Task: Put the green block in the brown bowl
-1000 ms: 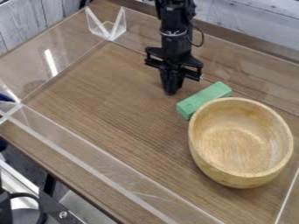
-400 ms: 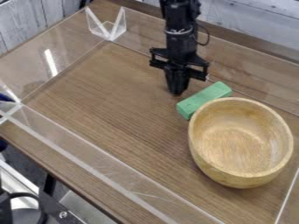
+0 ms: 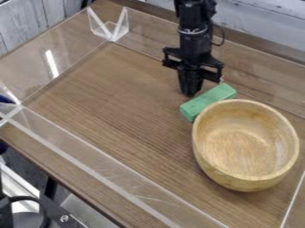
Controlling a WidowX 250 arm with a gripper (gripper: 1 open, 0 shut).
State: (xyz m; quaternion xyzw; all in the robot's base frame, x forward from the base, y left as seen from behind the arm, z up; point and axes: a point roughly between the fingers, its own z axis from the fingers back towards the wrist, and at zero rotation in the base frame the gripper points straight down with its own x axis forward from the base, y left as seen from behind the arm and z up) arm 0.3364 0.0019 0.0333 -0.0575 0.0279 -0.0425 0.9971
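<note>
The green block (image 3: 208,101) lies flat on the wooden table (image 3: 107,107), its near end just beside the far-left rim of the brown bowl (image 3: 245,143), whose interior holds nothing. The gripper (image 3: 191,90) hangs pointing straight down just beyond the block's far-left edge, jaws closed together and holding nothing. No brand, label or writing is legible on the block, bowl or arm.

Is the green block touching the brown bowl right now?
Cannot tell. In the camera view the green block lies right against the brown bowl's far rim, with no clear gap or contact visible at this angle.
</note>
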